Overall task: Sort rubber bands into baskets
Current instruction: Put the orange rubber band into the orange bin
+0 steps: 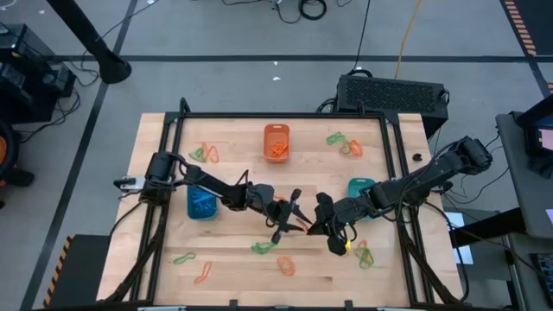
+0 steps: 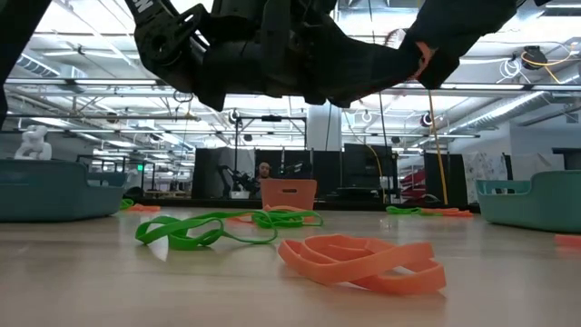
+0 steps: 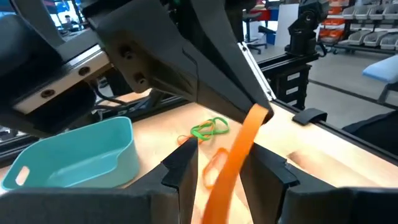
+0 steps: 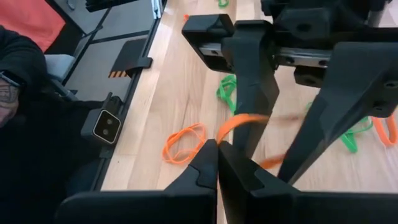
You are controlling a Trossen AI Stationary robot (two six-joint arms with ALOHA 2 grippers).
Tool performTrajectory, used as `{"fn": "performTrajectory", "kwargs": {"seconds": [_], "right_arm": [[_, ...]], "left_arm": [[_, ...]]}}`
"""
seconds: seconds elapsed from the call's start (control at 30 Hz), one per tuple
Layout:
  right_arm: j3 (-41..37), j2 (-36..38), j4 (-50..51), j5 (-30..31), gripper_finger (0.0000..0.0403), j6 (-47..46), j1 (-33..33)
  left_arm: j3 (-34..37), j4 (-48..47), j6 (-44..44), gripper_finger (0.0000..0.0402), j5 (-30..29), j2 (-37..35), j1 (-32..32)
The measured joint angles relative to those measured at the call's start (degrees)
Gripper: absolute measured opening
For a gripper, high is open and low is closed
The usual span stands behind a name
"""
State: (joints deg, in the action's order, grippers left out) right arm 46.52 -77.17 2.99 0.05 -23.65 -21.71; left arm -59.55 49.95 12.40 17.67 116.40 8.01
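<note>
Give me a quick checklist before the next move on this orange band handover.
1. Right tool shut on the orange band: ok.
2. Band runs between the left tool fingers: ok, seen in the left wrist view.
3. Left tool closed on the band: not ok, its fingers stand apart.
4. Orange basket upright, nothing above it: ok, at the table's far side.
5. Band's lower end free of loose bands on the table: cannot tell, it runs out of view.
</note>
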Motion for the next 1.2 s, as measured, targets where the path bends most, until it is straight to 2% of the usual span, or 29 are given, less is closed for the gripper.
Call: {"fn": "performTrajectory", "kwargs": {"seconds": [0.23,0.37,0.5,0.63,0.77,0.93,1.07,1.2], "right_arm": [[0.0,0.0,0.2,0.0,0.0,0.5,0.0],[0.0,0.0,0.4,0.0,0.0,0.5,0.0],[0.0,0.0,2.5,0.7,0.0,0.8,0.0],[0.0,0.0,4.9,6.2,0.0004,1.4,0.0],[0.0,0.0,5.4,10.8,0.0029,4.8,0.0],[0.0,0.0,5.6,11.7,0.008,6.9,1.2],[0.0,0.0,5.8,12.0,0.0122,14.3,2.9],[0.0,0.0,6.1,12.4,0.0151,22.4,5.5]], "left_arm": [[0.0,-3.0,0.0,0.0105,0.0,0.0,-0.3],[0.0,-3.1,0.0,0.0069,0.0,0.0,-0.5],[0.0,-3.0,0.2,0.0013,1.2,0.0,-0.5],[0.0,-3.1,0.1,0.0005,1.3,0.0,-0.5],[0.0,-3.3,0.1,0.0003,1.3,0.0,-0.8],[0.0,-10.5,0.2,0.0002,-1.0,-2.0,-2.6],[0.0,-17.1,1.4,0.0001,-2.2,-5.6,-6.0],[0.0,-23.3,1.5,0.0001,-7.7,-9.5,-11.4]]}}
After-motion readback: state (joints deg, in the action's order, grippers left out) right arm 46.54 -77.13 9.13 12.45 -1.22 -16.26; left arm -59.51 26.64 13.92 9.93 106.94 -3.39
